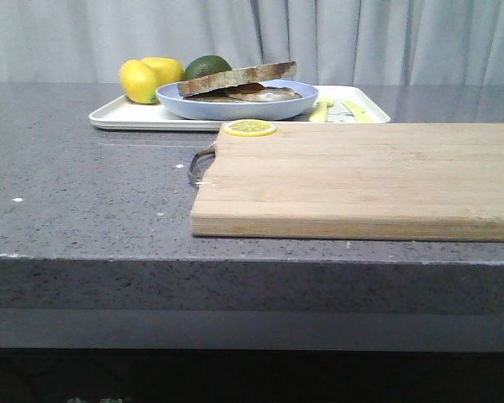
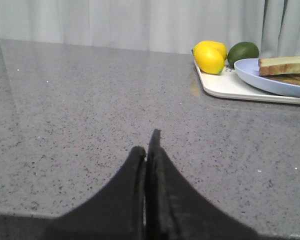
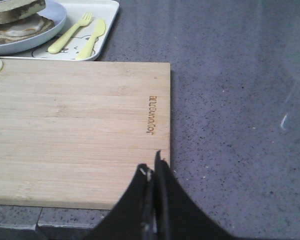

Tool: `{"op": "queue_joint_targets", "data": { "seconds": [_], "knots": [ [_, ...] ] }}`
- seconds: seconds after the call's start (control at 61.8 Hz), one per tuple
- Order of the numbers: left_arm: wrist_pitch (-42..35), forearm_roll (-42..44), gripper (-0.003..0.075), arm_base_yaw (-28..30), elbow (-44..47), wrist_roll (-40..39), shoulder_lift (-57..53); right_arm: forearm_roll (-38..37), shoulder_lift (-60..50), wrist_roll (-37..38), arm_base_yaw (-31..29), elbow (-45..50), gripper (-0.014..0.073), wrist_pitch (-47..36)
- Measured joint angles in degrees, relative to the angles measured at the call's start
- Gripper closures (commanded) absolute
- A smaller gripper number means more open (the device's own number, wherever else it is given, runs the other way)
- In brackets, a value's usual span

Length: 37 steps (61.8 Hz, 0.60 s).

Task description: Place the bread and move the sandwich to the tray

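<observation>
The speckled grey stone countertop (image 1: 84,193) looks polished and glossy. A pale, straight-grained wooden cutting board (image 1: 361,176) with a metal handle (image 1: 200,164) sits up front, and a lemon slice (image 1: 250,128) lies flat on its corner at about 10 o'clock. Behind the board, toward 12 o'clock, the flat white tray (image 1: 126,117) with rounded corners carries a round pale blue plate (image 1: 235,105). On that plate sits the sandwich (image 1: 260,92), with the crusty-edged bread (image 1: 235,78) resting tilted on top of it. Two lemons (image 1: 147,80) and a dark green avocado (image 1: 207,66) sit at the tray's back left, and a pale yellow plastic fork (image 3: 70,34) and knife (image 3: 94,38) lie on its right end. The left gripper (image 2: 147,150) is clenched with nothing in it, low over bare counter. The right gripper (image 3: 154,167) is also pressed closed and empty, over the board's near right corner.
</observation>
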Motion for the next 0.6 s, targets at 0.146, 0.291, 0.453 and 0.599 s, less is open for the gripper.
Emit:
{"op": "queue_joint_targets", "data": {
  "seconds": [0.146, 0.291, 0.453, 0.599],
  "knots": [
    [-2.1, 0.0, 0.0741, 0.0, 2.3, 0.0, 0.0, 0.0, 0.0, 0.1, 0.0, 0.0, 0.0655, 0.0],
    [-0.2, 0.0, 0.0741, 0.0, 2.3, 0.0, 0.0, 0.0, 0.0, 0.1, 0.0, 0.0, 0.0655, 0.0],
    [0.3, 0.0, 0.0741, 0.0, 2.3, 0.0, 0.0, 0.0, 0.0, 0.1, 0.0, 0.0, 0.0655, 0.0],
    [0.3, 0.0, 0.0741, 0.0, 2.3, 0.0, 0.0, 0.0, 0.0, 0.1, 0.0, 0.0, 0.0655, 0.0]
  ]
}}
